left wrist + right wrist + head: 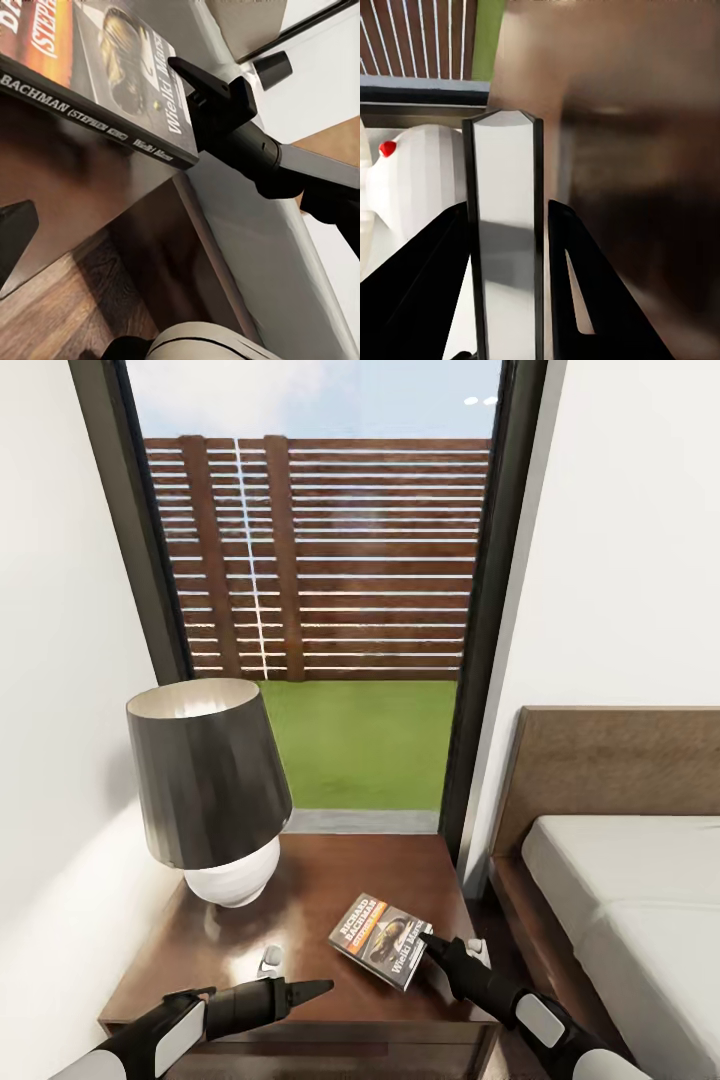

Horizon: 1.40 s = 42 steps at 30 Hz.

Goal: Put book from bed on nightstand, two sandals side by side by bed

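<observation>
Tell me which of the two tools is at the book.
The right tool: its fingers straddle the book at its right edge, above the nightstand. The left tool points across the nightstand's front edge, apart from the book.

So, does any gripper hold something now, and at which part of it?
Yes. The right gripper holds the book by its edge nearest the bed. The left gripper holds nothing.
</observation>
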Available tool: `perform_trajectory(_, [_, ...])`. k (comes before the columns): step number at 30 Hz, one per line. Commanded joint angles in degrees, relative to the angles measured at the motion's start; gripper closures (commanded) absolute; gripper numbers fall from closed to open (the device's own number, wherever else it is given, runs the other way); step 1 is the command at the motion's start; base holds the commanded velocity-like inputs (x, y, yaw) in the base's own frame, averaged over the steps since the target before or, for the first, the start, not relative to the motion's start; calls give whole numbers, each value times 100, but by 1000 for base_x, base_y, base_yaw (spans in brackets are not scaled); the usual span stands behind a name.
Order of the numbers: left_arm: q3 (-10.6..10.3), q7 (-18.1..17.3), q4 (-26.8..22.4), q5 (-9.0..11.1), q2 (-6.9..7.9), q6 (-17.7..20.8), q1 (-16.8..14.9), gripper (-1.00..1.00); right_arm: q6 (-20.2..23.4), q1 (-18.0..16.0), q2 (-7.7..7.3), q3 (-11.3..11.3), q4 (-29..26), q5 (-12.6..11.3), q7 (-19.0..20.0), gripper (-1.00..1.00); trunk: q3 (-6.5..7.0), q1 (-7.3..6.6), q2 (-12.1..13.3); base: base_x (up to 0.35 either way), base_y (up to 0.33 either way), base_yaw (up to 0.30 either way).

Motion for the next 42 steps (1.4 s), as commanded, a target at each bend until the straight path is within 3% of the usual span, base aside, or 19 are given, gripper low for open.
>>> perform_trajectory(1, [-37,-9,-3,59,5,60,-5,-100,44,-2,-2,-1,0,-42,4,100,-6,-1,-2,53,0,0])
perform_trajectory(26, [-37,-9,-3,59,5,51,-4,-100,43,-1,-2,0,0,-42,4,100,-6,-1,-2,84,0,0])
perform_trajectory(32, [-37,-10,-3,59,5,51,-4,-100,43,-2,-2,3,0,-40,4,100,-113,131,-243,1,0,0])
perform_trajectory(42, [-37,-9,-3,59,5,51,-4,-100,43,1,-2,0,0,-38,4,100,-113,131,-243,0,0,0])
